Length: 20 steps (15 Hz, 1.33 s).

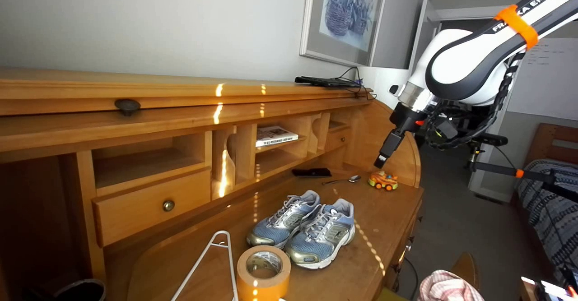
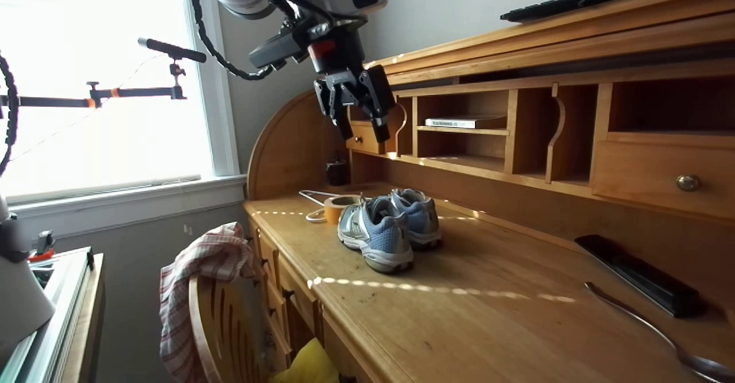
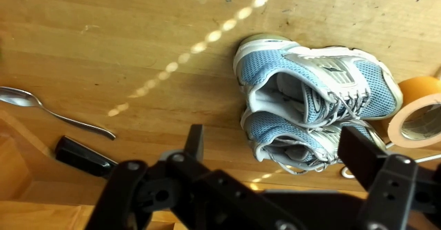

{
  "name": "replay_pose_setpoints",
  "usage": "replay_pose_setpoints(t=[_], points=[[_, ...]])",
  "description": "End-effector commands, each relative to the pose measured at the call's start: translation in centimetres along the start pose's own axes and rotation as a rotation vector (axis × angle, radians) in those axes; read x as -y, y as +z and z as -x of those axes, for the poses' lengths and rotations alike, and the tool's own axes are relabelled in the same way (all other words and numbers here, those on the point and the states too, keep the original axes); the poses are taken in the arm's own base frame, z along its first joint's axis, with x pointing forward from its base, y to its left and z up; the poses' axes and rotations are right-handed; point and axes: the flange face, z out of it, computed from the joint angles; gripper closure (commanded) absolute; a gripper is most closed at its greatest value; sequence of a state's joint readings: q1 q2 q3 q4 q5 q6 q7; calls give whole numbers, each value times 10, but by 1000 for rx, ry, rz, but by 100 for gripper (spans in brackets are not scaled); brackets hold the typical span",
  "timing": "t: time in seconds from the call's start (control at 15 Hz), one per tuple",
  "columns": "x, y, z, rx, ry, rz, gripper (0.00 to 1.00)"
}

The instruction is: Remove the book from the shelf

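The book (image 1: 276,136) lies flat on the upper level of a middle cubby in the wooden desk hutch, its white spine facing out. It also shows in an exterior view (image 2: 459,122) on the thin shelf (image 2: 466,131). My gripper (image 2: 364,134) is open and empty, pointing down in the air in front of the hutch, apart from the book. It also shows in an exterior view (image 1: 380,161). In the wrist view the gripper (image 3: 271,130) has its fingers wide apart above the desk, with shoes below. The book is out of the wrist view.
Blue-grey shoes (image 1: 311,229) stand on the desk (image 2: 459,325), near a tape roll (image 1: 263,271) and a white hanger (image 1: 231,265). A spoon (image 3: 65,116), a black object (image 3: 82,157) and a toy car (image 1: 383,181) also lie there. Hutch dividers (image 2: 557,130) flank the cubbies.
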State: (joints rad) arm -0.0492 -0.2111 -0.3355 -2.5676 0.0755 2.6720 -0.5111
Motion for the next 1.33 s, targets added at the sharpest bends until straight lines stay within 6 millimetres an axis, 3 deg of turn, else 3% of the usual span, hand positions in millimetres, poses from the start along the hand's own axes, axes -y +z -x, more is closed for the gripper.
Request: replay_pose_setpoints(t=[0.0, 0.53, 0.93, 1.27], points=[[0, 2, 1, -15, 2, 17, 0], [1, 69, -17, 5, -81, 58, 0], [21, 91, -47, -57, -214, 71, 0], [42, 91, -75, -160, -307, 72, 0]])
